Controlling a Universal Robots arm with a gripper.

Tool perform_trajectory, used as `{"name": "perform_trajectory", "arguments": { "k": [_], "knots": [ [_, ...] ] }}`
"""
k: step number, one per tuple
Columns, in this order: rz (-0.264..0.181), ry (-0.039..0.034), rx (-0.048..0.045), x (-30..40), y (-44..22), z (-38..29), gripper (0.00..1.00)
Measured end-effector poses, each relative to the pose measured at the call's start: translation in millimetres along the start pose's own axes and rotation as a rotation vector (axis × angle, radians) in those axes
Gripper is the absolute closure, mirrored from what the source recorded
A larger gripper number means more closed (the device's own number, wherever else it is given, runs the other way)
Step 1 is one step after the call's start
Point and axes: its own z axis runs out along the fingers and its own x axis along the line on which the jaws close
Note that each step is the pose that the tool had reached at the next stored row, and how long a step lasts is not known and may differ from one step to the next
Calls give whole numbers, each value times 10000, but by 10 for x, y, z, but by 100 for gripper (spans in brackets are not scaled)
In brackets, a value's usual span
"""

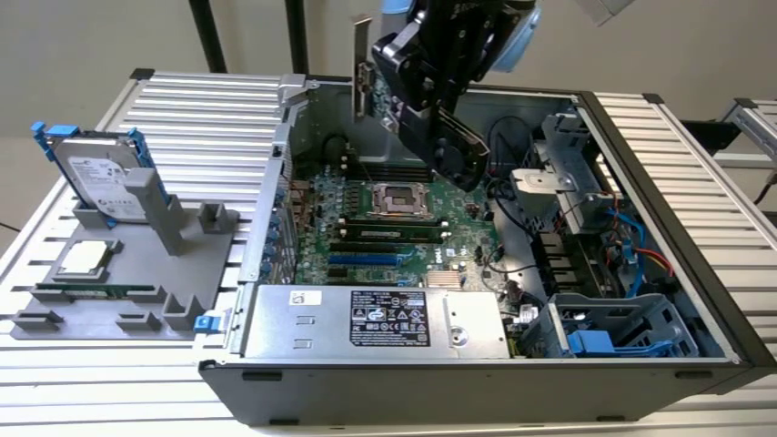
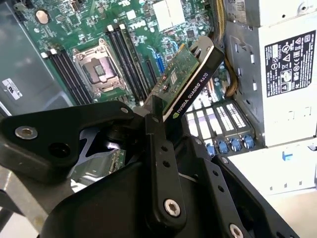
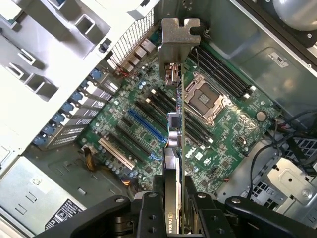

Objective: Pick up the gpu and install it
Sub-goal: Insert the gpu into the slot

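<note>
Right, jaws clamped on gpu [image 2: 190,74], gripping cooler end; card held on edge, bracket leading, likely to line up with slot. Below, motherboard [image 3: 228,139]: card hangs clear, not seated. Farther out, open case [image 1: 486,391] on table [image 1: 182,109].

Rear wall [image 1: 97,36]: plain, cream-coloured and unmarked, with two dark upright poles [image 1: 209,36] standing in front of it toward the exterior view's left. Table [image 1: 206,109]: built of ribbed silver aluminium slats laid side by side, with black end caps [image 1: 142,74] at the far corners and a pale grey surface where bare; a second aluminium frame [image 1: 755,123] stands just off its edge at the exterior view's right. Lighting: even and diffuse, soft shadows only, with the slats nearest the camera washed bright.
</note>
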Motion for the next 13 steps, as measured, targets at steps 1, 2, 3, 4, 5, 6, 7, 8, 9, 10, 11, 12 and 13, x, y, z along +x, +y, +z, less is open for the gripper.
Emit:
{"name": "perform_trajectory", "arguments": {
  "k": [1,2,3,4,5,6,7,8,9,10,11,12,13],
  "knots": [
    [-37,2,-2,0,0,0,100],
    [-67,4,-3,0,0,0,100],
    [-94,5,-4,0,0,0,100],
    [-119,6,-5,0,0,0,100],
    [-145,8,-6,0,0,0,100],
    [-173,10,-7,0,0,0,100],
    [-204,11,-8,0,0,0,100],
    [-239,13,-10,0,0,0,100],
    [-278,15,-11,0,0,1,100],
    [-318,18,-12,0,0,0,100],
    [-359,19,-14,0,0,1,100],
    [-399,22,-15,0,0,1,100],
    [-438,24,-16,1,0,1,100]
  ]
}}
